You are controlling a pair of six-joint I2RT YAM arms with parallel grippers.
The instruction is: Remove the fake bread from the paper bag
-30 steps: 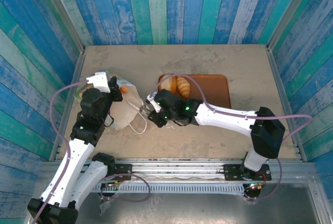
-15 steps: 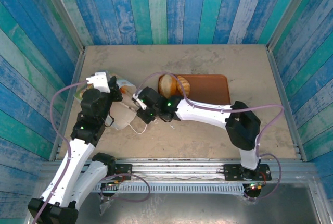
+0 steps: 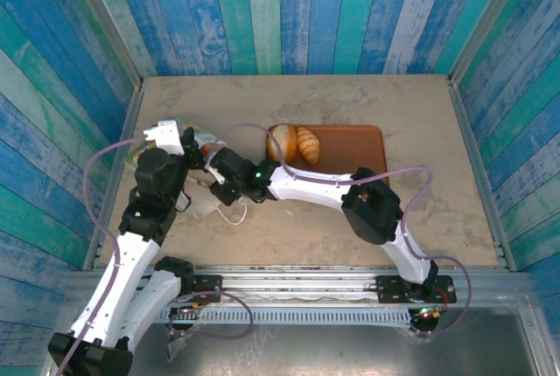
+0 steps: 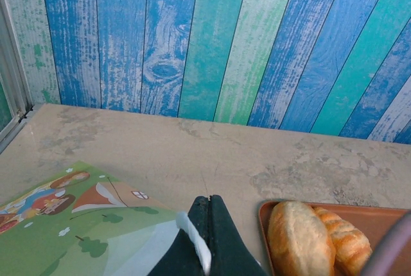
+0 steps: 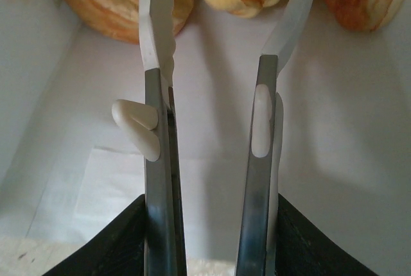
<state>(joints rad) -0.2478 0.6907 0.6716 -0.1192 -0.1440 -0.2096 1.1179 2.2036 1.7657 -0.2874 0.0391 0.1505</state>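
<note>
The bag lay on its side at the left of the table, with its green printed face up and its mouth turned to the right. The left claw sat at the far edge of that mouth. In the left wrist view its fingers were pressed together, pinching a strip of the bag's white rim, and the printed side spread out to the left below them.

The right arm reached from its base at the near right across the table. The right claw was at the bag's mouth, just on the near side of the left claw. Its wrist view looked into the white paper interior. There the fingers stood spread, with open space between them and nothing gripped.

Past the tips, at the deep end of the bag, three pieces of bread lay side by side, golden-orange and ridged. The middle piece sat in line with the gap between the fingers. Whether the tips touched any of them could not be told.

Two more pieces lay out of the bag on the brown tray, which sat just right of the bag. At its left end a round roll and a ridged loaf lay touching. A wall of blue and green planks closed the far side of the table.
</note>
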